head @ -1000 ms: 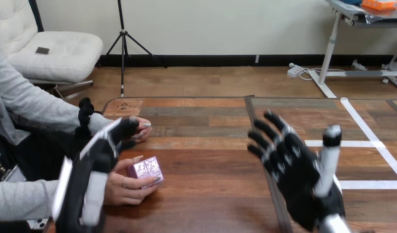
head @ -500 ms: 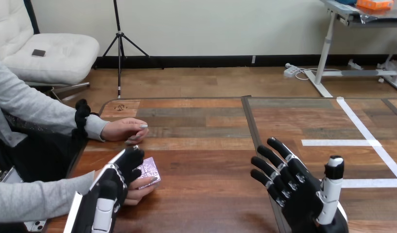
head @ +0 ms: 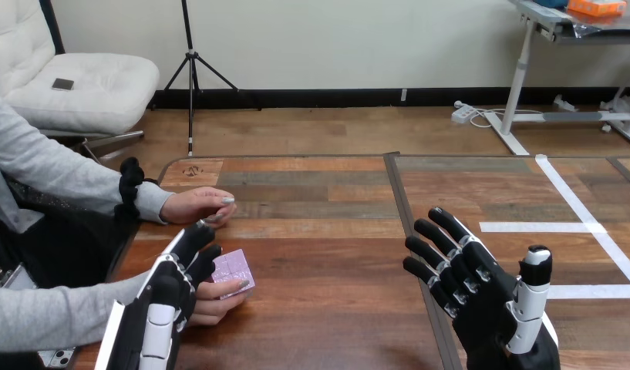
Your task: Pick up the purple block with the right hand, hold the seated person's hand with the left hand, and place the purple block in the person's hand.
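Note:
The purple block (head: pixel 235 270) lies in the person's hand (head: pixel 216 301) near the table's left front, their fingers closed round its near side. My left hand (head: pixel 170 296) sits just over that hand's wrist side, back up, fingers fairly straight and reaching toward the block; I see no finger curled round the person's hand. My right hand (head: pixel 481 297) hovers at the lower right, open, fingers spread and thumb upright, holding nothing. The person's other hand (head: pixel 197 206) rests on the table farther back.
A dark seam (head: pixel 404 208) runs down the wooden table's middle. White tape lines (head: pixel 581 216) mark its right part. The person's grey-sleeved arms come in from the left edge.
Both my hands have dropped toward the near edge. The left now lies low over the person's hand, and the right has drawn back. The block stays in the person's hand.

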Controlling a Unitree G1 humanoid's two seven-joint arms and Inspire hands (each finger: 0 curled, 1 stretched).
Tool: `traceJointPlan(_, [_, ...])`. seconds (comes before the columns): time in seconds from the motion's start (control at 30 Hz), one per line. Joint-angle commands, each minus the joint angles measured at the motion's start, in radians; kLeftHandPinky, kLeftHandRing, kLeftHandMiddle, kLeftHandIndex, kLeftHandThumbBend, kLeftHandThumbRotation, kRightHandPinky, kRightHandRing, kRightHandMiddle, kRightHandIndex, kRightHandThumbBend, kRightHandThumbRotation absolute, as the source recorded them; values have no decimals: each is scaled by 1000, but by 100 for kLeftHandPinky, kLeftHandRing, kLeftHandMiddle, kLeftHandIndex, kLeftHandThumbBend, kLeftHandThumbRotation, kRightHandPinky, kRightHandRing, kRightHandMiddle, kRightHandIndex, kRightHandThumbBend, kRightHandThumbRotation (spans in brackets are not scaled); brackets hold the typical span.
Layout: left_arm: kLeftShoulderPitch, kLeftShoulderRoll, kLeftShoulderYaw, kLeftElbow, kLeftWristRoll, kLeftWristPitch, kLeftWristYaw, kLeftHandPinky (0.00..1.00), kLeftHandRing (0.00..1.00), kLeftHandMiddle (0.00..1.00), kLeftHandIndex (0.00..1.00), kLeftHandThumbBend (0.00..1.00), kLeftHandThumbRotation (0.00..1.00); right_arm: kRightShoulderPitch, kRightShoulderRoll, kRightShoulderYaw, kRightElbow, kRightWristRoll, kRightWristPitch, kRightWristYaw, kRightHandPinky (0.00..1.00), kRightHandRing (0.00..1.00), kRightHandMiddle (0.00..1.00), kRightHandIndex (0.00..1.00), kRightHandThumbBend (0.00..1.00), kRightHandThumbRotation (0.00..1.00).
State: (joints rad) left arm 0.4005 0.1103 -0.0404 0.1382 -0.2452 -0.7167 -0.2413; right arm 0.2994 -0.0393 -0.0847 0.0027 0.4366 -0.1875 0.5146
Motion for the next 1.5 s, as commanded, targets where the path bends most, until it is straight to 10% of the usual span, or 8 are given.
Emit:
traceJointPlan(0.0, [-35, -50, -8, -62, -2, 6, 10, 91, 88, 89, 89, 64, 100, -16, 30, 8, -35, 13, -38, 4, 86, 90, 90, 90, 99, 100])
traceJointPlan(1.47, [-40, -40, -17, -95, 20, 57, 39, 94, 87, 88, 87, 60, 100, -52, 30, 14, -12, 6, -47, -29, 83, 88, 88, 87, 91, 100])
